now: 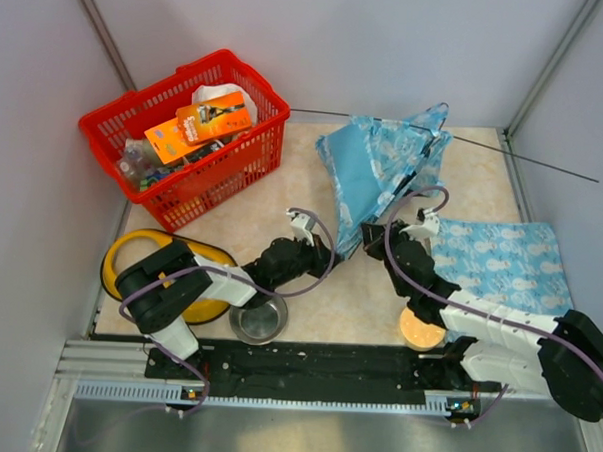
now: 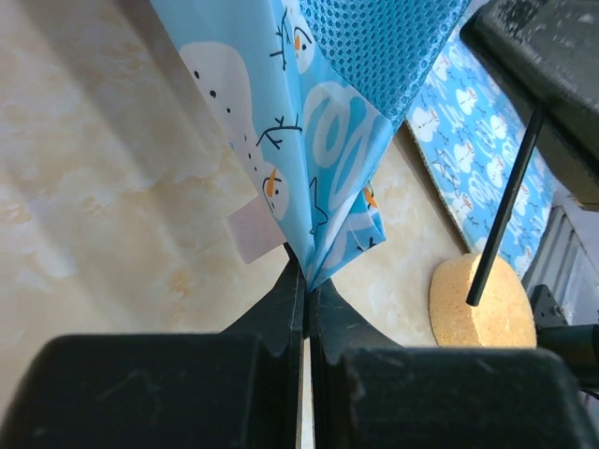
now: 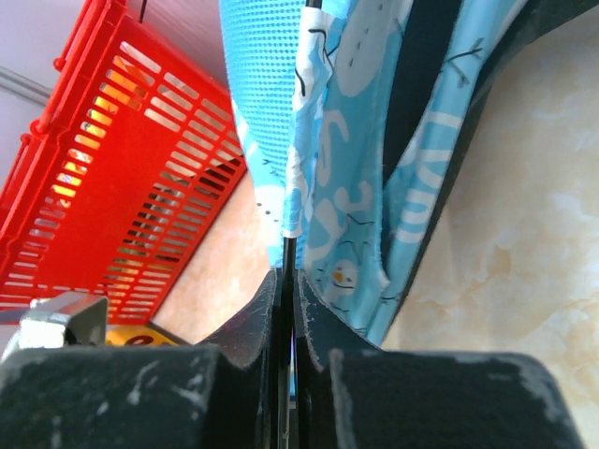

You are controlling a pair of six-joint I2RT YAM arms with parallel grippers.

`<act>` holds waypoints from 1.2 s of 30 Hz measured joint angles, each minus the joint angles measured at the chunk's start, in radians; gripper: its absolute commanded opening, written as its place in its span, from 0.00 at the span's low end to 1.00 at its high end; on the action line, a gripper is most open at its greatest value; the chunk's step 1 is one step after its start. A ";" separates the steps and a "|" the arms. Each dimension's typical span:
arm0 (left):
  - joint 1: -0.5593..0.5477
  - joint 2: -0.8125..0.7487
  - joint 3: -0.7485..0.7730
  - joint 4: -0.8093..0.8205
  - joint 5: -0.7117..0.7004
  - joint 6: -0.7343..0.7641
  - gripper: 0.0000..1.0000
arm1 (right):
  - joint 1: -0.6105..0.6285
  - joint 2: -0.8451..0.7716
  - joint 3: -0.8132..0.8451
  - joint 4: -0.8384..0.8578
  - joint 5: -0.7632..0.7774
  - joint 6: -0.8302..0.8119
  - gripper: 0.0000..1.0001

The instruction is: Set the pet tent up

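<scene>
The pet tent (image 1: 379,164) is a half-raised heap of light-blue printed fabric and mesh in the middle of the table. A thin dark pole (image 1: 530,161) sticks out of it to the right. My left gripper (image 1: 331,254) is at the tent's lower corner. In the left wrist view that gripper (image 2: 307,281) is shut on a bunched corner of the fabric (image 2: 328,122). My right gripper (image 1: 370,235) is just right of the same corner. In the right wrist view it (image 3: 288,276) is shut on another pole (image 3: 293,251) where that pole enters the fabric (image 3: 346,140).
A red basket (image 1: 246,156) of packets stands at the back left. The flat blue mat (image 1: 505,265) lies to the right. A steel bowl (image 1: 257,319), a yellow item (image 1: 140,249) and a round cork-coloured disc (image 1: 422,329) sit near the arm bases. Grey walls surround the table.
</scene>
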 measured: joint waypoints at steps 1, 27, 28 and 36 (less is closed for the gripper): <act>-0.008 0.000 0.003 -0.008 -0.018 0.007 0.00 | 0.003 0.005 0.008 -0.006 0.001 0.010 0.00; -0.309 -0.016 -0.034 0.058 -0.524 0.296 0.00 | 0.059 0.024 0.122 -0.175 0.120 0.016 0.00; -0.309 -0.019 -0.037 0.066 -0.524 0.296 0.00 | 0.060 0.023 0.122 -0.169 0.122 0.000 0.00; -0.309 -0.024 -0.052 0.121 -0.515 0.295 0.00 | 0.064 0.023 0.122 -0.111 0.143 -0.097 0.00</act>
